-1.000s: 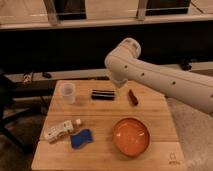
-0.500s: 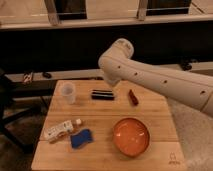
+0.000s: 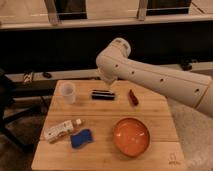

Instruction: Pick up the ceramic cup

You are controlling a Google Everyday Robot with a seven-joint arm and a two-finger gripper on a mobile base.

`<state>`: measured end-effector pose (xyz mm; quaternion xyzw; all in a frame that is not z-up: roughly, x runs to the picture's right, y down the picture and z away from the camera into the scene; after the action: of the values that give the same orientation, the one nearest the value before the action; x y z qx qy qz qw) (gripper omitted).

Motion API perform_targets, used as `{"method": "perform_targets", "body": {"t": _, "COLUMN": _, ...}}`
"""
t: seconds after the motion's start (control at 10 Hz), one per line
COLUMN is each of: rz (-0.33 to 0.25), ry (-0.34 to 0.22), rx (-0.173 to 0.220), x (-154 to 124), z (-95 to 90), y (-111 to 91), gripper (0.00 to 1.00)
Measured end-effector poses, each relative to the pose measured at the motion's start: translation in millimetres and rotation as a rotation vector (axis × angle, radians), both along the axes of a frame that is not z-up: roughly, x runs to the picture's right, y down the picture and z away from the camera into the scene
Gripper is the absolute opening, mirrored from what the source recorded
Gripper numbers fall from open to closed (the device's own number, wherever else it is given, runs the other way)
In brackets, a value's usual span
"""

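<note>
The ceramic cup (image 3: pixel 67 92) is a small pale white tumbler standing upright near the far left corner of the wooden table (image 3: pixel 102 116). My white arm (image 3: pixel 150 80) reaches in from the right, and its rounded joint (image 3: pixel 114 60) hangs above the table's far edge, to the right of the cup. The gripper hangs open at the arm's end. Nothing touches the cup.
A black bar-shaped object (image 3: pixel 102 94) and a small red-brown object (image 3: pixel 133 97) lie at the back of the table. A wide orange bowl (image 3: pixel 131 136) sits front right. A white capped bottle (image 3: pixel 60 130) and a blue sponge (image 3: pixel 81 138) lie front left. A dark chair (image 3: pixel 6 105) stands left.
The arm's joint has moved left along the table's far edge, nearer to the cup. The things on the table have not moved.
</note>
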<state>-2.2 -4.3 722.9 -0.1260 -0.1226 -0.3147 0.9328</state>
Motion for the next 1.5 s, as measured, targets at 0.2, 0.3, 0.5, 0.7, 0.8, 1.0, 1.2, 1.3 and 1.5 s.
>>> {"method": "perform_targets", "body": {"t": 0.2, "rz": -0.021, "ry": -0.021, "rx": 0.006, "x": -8.2, "z": 3.3, "y": -1.3, "gripper": 0.8}}
{"method": "perform_targets", "body": {"t": 0.3, "rz": -0.03, "ry": -0.029, "rx": 0.01, "x": -9.8, "z": 5.6, "y": -2.0, "gripper": 0.8}}
{"method": "perform_targets", "body": {"t": 0.5, "rz": -0.064, "ry": -0.062, "rx": 0.014, "x": -29.2, "z": 11.4, "y": -3.6, "gripper": 0.8}}
{"method": "perform_targets", "body": {"t": 0.7, "rz": -0.083, "ry": -0.077, "rx": 0.019, "x": -29.3, "z": 15.4, "y": -6.0, "gripper": 0.8}}
{"method": "perform_targets", "body": {"t": 0.8, "rz": -0.096, "ry": -0.092, "rx": 0.019, "x": -33.8, "z": 16.9, "y": -6.3, "gripper": 0.8}}
{"method": "perform_targets", "body": {"t": 1.0, "rz": -0.112, "ry": -0.111, "rx": 0.021, "x": -38.4, "z": 20.8, "y": -9.4, "gripper": 0.8}}
{"method": "perform_targets", "body": {"t": 1.2, "rz": -0.137, "ry": -0.136, "rx": 0.023, "x": -47.6, "z": 25.8, "y": -12.8, "gripper": 0.8}}
{"method": "perform_targets", "body": {"t": 1.3, "rz": -0.143, "ry": -0.14, "rx": 0.023, "x": -46.2, "z": 27.5, "y": -14.3, "gripper": 0.8}}
{"method": "perform_targets", "body": {"t": 1.5, "rz": -0.16, "ry": -0.154, "rx": 0.024, "x": -50.6, "z": 32.3, "y": -17.2, "gripper": 0.8}}
